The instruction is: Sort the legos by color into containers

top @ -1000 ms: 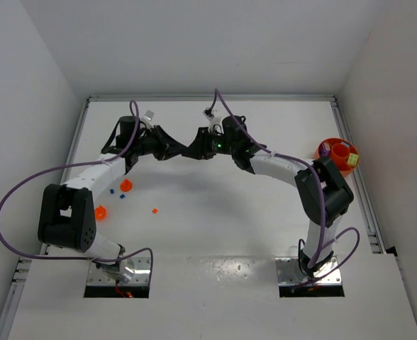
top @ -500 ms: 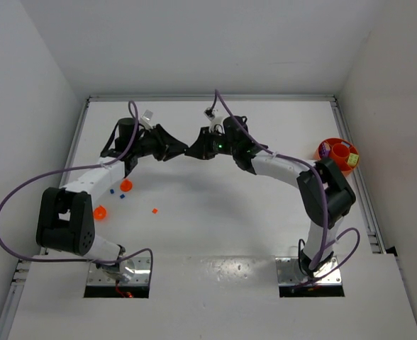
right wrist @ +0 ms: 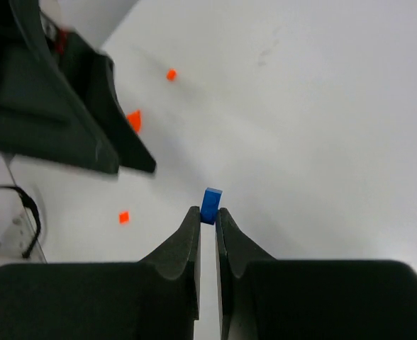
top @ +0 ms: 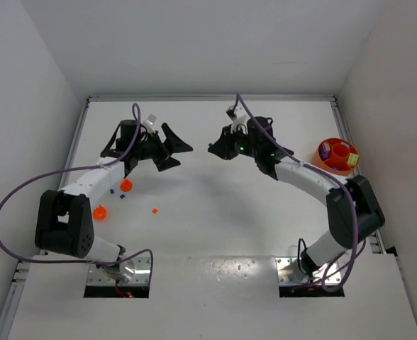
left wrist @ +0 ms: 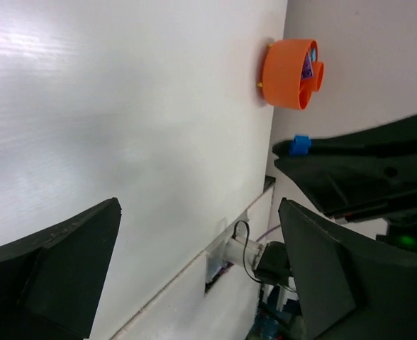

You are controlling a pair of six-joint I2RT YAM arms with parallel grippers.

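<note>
Right gripper [right wrist: 208,211] is pinched tight on a tiny blue lego [right wrist: 210,200], hanging over the far middle of the table [top: 215,234]. Left gripper [top: 182,156] faces it from nearby, jaws spread wide, nothing in them. Against the table's right edge sits the big orange bowl [top: 327,164] with a purple cup [top: 324,149] and an orange cup [top: 342,151] inside, plus a lime cup [top: 353,159] at its right rim; can't tell if any bricks are in there. Near the left edge there are two small orange cups, one [top: 126,185] farther back than the other [top: 100,212]. Between them lie two loose blue bricks [top: 111,190], and there's one orange-red brick [top: 154,210] a bit further in.
</note>
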